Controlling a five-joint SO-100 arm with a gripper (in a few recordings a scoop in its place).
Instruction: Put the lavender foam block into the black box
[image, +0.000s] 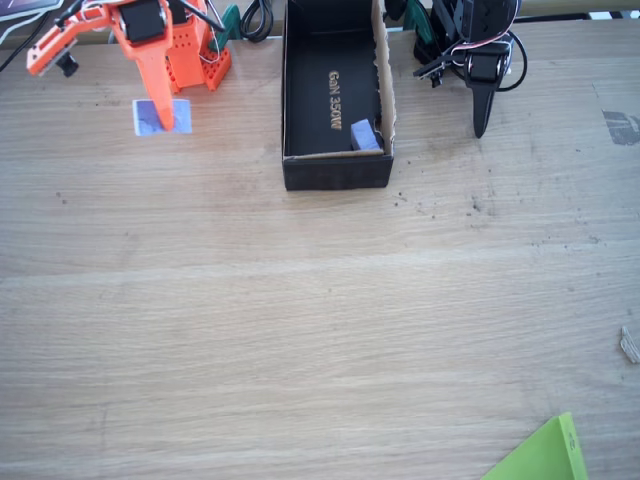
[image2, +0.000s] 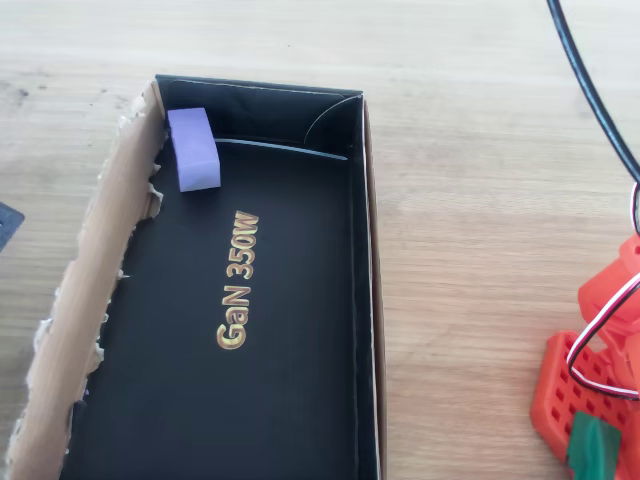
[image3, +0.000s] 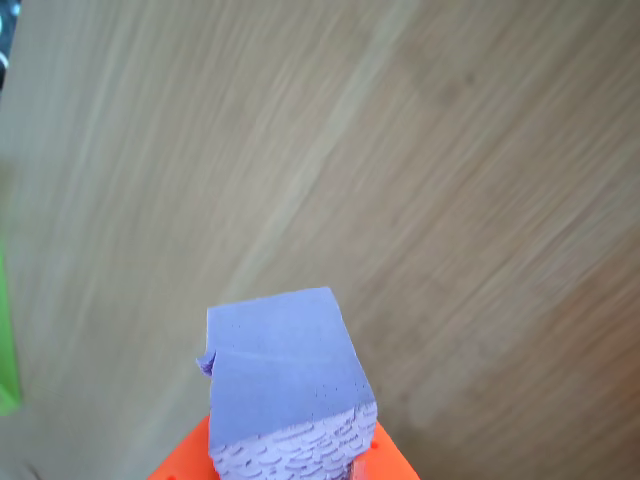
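Observation:
My orange gripper (image: 163, 118) points down at the table's back left, shut on the lavender foam block (image: 150, 117), which sticks out on both sides of the finger. In the wrist view the block (image3: 285, 385) sits between the orange fingertips (image3: 385, 462), above bare wood. The black box (image: 335, 170) lies to the right of the gripper, apart from it, with gold "GaN 350W" lettering on its floor. Its torn brown edge (image2: 95, 270) shows in the overhead view. A second, squarer lavender block (image2: 190, 150) rests in a corner inside the box (image2: 368, 300).
The orange arm base (image: 190, 55) stands behind the gripper, with cables beside it. A green sheet (image: 545, 455) lies at the front right corner. Wide bare wooden tabletop (image: 300, 320) stretches across the front.

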